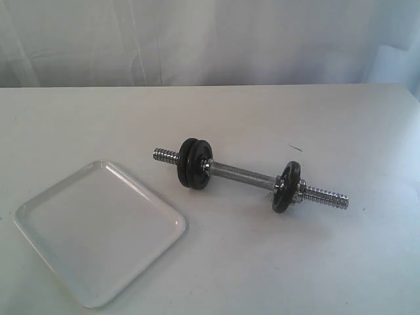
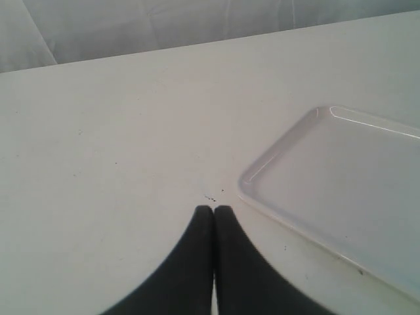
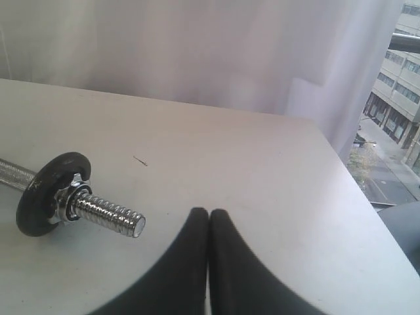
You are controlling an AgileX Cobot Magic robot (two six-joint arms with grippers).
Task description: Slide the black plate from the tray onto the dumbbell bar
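Observation:
The white tray [image 1: 98,230] lies bare at the front left of the table, with no disc in it; its corner also shows in the left wrist view [image 2: 341,184]. The dumbbell bar [image 1: 246,176] lies across the middle of the table. Two black plates [image 1: 195,163] sit side by side at its left end. One more black plate [image 1: 286,187] sits at the right end behind a chrome collar nut [image 3: 65,197]. That plate [image 3: 46,193] and the threaded end [image 3: 111,215] show in the right wrist view. My left gripper [image 2: 214,209] and right gripper [image 3: 209,212] are both shut and hold nothing. Neither appears in the exterior view.
A pale curtain hangs behind the table. The table's far right corner [image 3: 315,125] and right edge show in the right wrist view, with buildings seen through a window beyond. A small dark speck [image 1: 294,148] lies behind the bar.

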